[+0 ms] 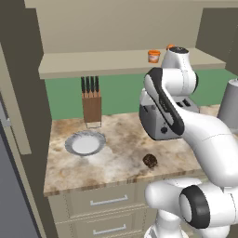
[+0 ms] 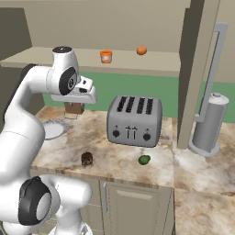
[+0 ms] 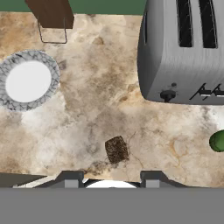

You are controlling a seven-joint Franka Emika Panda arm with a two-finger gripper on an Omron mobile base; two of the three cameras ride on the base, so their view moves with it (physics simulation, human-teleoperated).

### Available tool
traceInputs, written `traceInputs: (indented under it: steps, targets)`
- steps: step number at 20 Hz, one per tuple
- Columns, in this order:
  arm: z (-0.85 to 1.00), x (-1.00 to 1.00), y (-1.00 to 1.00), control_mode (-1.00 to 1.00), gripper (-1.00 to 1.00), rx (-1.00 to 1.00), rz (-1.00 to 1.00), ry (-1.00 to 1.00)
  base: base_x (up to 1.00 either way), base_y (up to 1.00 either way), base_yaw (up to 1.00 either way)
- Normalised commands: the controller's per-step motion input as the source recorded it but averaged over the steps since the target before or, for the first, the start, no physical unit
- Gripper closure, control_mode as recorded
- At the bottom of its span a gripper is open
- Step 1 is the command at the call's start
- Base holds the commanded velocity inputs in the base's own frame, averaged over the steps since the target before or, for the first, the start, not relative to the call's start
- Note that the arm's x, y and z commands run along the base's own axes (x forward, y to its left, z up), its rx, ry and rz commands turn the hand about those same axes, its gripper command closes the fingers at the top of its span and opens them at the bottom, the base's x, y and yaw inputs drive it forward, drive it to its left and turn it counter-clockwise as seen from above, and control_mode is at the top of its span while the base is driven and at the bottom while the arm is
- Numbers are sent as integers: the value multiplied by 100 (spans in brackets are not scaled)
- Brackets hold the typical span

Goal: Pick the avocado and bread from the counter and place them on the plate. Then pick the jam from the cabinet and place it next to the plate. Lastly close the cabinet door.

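Nothing is done yet, so you have the whole job ahead of you. The wide beige wall cabinet (image 2: 114, 27) stands open over the marbled beige-and-brown stone counter (image 1: 121, 153). The silver four-slot toaster (image 2: 134, 120) is your landmark.

The round grey-white fluted plate (image 1: 85, 143) sits bare, well left of the toaster and just in front of the brown wooden knife block (image 1: 91, 106). The small orange jam jar with the pale band (image 2: 106, 56) is on the cabinet shelf above the toaster, with a small orange ball (image 2: 142, 50) beside it on the same shelf.

The dark-brown lumpy bread chunk (image 3: 117, 149) lies in front of the toaster's left end, near the counter edge. The small dark-green avocado (image 2: 144, 159) lies in front of the toaster's right end.

Your two-finger gripper (image 3: 111, 180) hangs high above the counter with nothing held and its jaws open. In the hand view the bread sits just above the dark fingertips (image 3: 70, 178), almost centred between them, so I judge it your easiest first pick. The avocado is off to the right edge there.
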Motion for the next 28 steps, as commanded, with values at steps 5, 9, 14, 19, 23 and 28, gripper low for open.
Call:
traceInputs:
  steps: [5,9,14,19,23,28]
  targets:
    - [0,-6,0,-100,-100,0,0,-1,0,0,0]
    - [-14,-19,0,-100,-100,0,0,0,0,0,0]
    - [-36,-29,0,-100,-100,0,2,0,0,0,0]
    - [-38,-22,0,-100,-100,0,2,0,0,0,0]
    - [-36,-19,0,-100,-100,0,3,1,0,0,0]
    - [-34,-6,0,-100,-100,0,6,2,0,0,0]
